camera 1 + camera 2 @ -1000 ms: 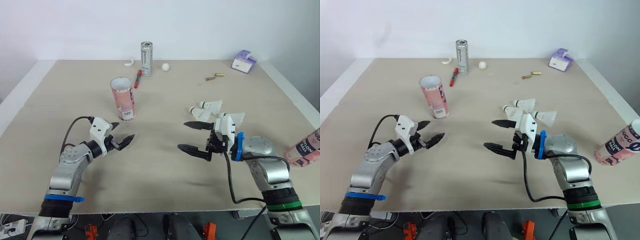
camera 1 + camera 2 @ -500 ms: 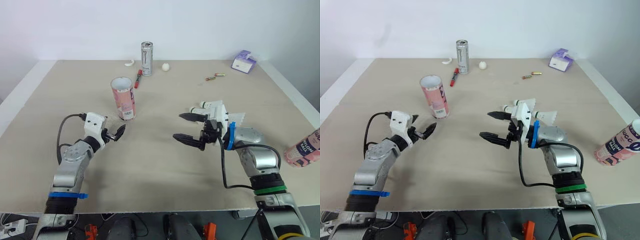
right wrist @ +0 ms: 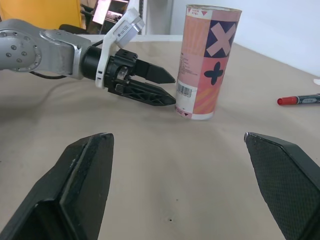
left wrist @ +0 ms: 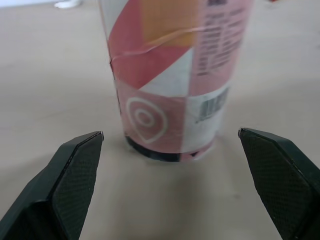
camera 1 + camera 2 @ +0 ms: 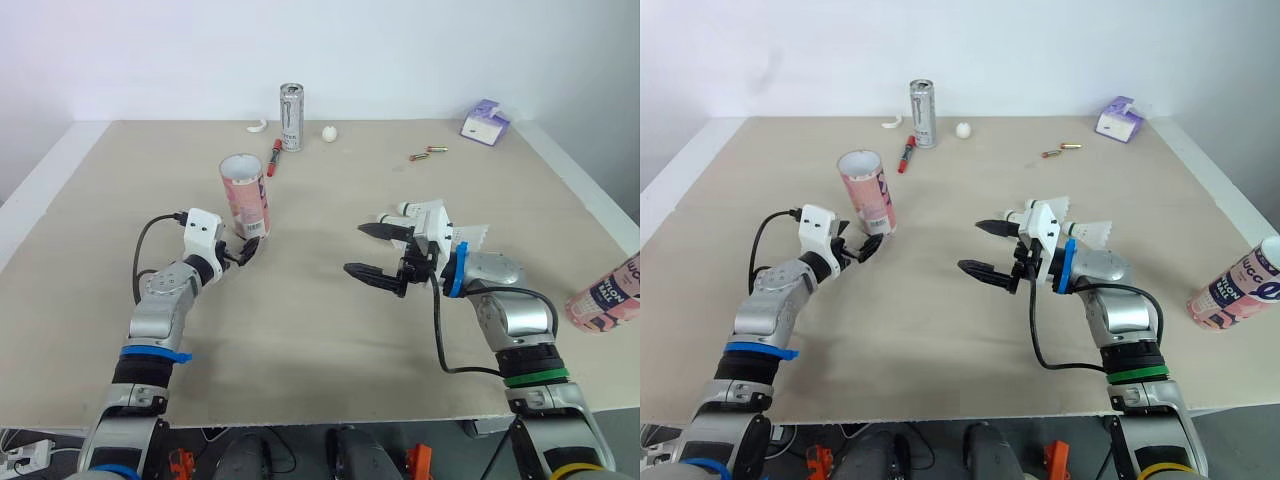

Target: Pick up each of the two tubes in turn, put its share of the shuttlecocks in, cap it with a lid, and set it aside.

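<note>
A pink patterned tube (image 5: 246, 196) stands upright with its top open, left of the table's middle. My left gripper (image 5: 243, 252) is open just in front of its base; in the left wrist view the tube (image 4: 172, 75) stands between and beyond the two fingers (image 4: 70, 180), untouched. My right gripper (image 5: 378, 252) is open and holds nothing, hovering right of centre and pointing toward the tube (image 3: 207, 62). Several white shuttlecocks (image 5: 425, 212) lie just behind the right wrist. A second pink tube (image 5: 605, 294) stands upright at the table's right edge.
Along the far side are a silver drinks can (image 5: 291, 117), a red marker (image 5: 274, 157), a small white ball (image 5: 329, 132), a curved white piece (image 5: 258, 126), two small batteries (image 5: 428, 153) and a purple box (image 5: 486, 120).
My left gripper has moved forward and right, up to the standing tube's base. My right gripper has moved slightly forward and left, still open.
</note>
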